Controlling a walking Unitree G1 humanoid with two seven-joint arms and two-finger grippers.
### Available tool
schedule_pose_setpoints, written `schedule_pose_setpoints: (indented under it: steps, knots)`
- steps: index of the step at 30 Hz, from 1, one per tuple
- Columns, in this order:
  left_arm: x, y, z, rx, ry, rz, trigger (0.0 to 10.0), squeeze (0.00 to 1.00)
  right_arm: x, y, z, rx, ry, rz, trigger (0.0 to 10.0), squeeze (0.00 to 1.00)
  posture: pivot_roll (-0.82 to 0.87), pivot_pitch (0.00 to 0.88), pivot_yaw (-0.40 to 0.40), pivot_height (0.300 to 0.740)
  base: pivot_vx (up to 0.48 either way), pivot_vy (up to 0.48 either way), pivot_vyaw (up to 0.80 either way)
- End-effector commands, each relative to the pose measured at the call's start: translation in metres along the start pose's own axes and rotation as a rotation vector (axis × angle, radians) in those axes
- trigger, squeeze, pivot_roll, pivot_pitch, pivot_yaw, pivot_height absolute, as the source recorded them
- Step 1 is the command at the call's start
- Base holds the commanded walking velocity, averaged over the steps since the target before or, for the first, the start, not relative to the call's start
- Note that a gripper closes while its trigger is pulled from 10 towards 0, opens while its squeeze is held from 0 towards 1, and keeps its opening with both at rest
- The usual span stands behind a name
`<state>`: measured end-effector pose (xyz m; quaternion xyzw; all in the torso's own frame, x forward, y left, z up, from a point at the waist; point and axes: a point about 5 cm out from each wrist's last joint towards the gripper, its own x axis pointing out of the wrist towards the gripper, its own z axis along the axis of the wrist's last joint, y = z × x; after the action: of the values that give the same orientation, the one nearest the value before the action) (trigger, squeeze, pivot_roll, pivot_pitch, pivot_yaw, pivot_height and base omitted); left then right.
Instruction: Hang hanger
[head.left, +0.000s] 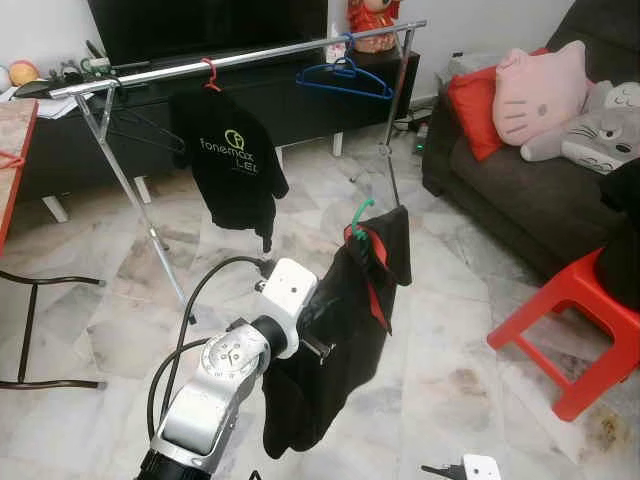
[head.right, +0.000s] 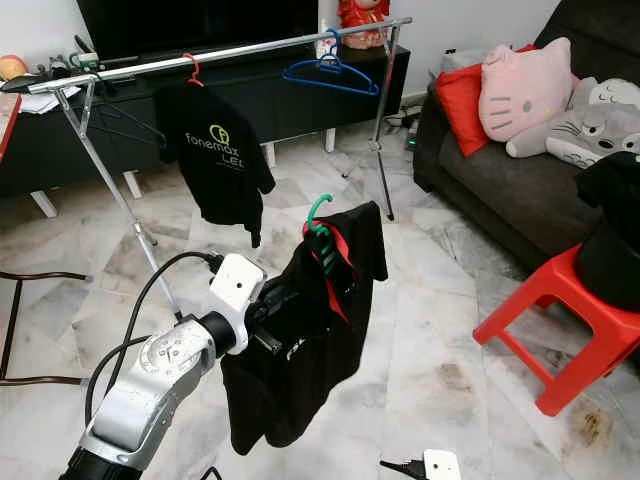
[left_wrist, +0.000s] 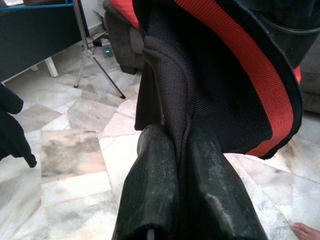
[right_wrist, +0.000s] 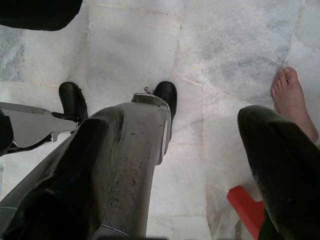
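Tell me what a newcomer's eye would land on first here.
First, the left hand, shut on a black garment with red trim that hangs from a green hanger in mid-room. Behind it a silver clothes rail carries a black printed shirt and a blue hanger. A red stool stands at the right by the sofa.

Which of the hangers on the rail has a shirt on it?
The red hanger, carrying the black shirt; the blue hanger and black hanger hang bare.

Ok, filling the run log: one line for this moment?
left gripper: shut on black garment | green hanger: not yet on rail | right gripper: open, idle
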<state>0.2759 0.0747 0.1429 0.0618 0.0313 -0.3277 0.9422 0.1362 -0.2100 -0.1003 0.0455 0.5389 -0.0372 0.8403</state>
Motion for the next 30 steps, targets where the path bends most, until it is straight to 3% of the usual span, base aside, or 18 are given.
schedule_pose_setpoints:
  steps: [1,30]
  knots:
    - [0.0006,-0.0067,0.0073,0.019,-0.034,-0.04,10.0,0.0,0.0005,0.0047,0.0054,0.023,-0.045,0.039,10.0,0.0,-0.02,0.0,-0.004,0.74,0.0,0.0,0.0]
    - [-0.0002,-0.0067,0.0068,0.021,-0.03,-0.041,10.0,0.0,0.0005,0.0041,0.005,0.009,-0.044,0.029,10.0,0.0,-0.02,0.0,-0.004,0.74,0.0,0.0,0.0]
